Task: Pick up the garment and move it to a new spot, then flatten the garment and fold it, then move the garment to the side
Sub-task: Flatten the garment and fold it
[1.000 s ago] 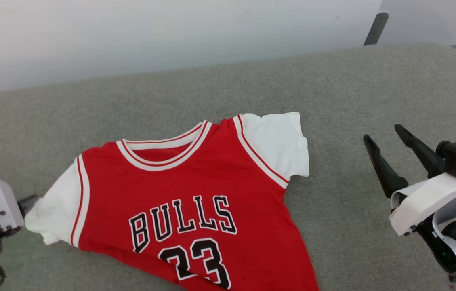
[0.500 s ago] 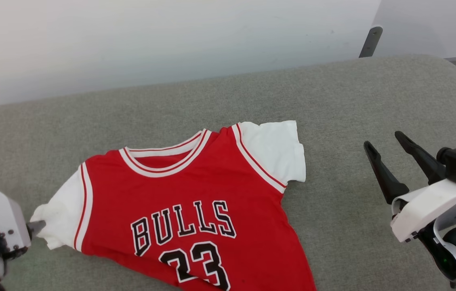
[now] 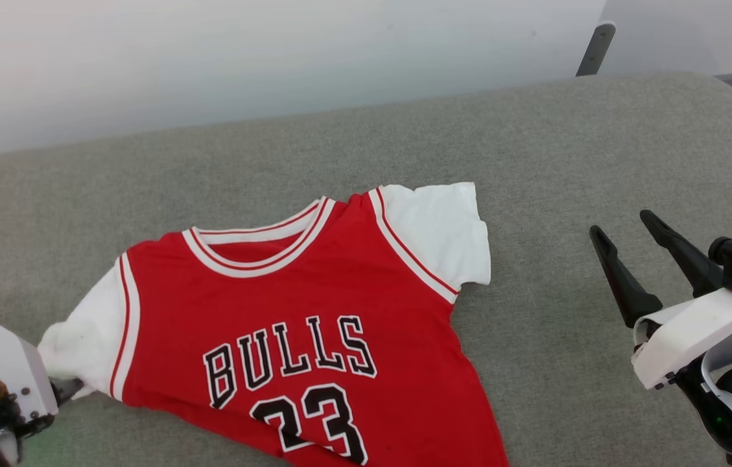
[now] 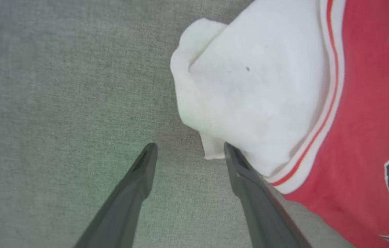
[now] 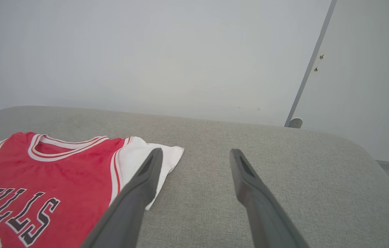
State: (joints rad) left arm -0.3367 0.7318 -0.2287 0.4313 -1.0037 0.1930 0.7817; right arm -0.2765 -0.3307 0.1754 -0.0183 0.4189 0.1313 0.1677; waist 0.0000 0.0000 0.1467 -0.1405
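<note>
The garment lies face up on a wide grey upholstered surface, towards its near left part; the collar points to the far side and the black "BULLS 23" is readable, though the near hem runs out of the head view. The surface is a woven, slightly fuzzy cloth with a rounded far right corner; it looks soft, with mild creases around the shirt. Behind it stands a plain white wall; a thin grey metal strip goes up the wall at the far right, where two panels meet.

The left gripper is low over the surface at the left sleeve, its fingers spread apart; one fingertip is at the sleeve's hem, the other over bare grey cloth, and a small corner of the hem lies between them; it is not pinched. This sleeve is bunched and rounded at its outer end.

The right gripper hangs above the right side of the surface, well apart from the right sleeve, which lies flat; its fingers are also spread wide and hold nothing.
</note>
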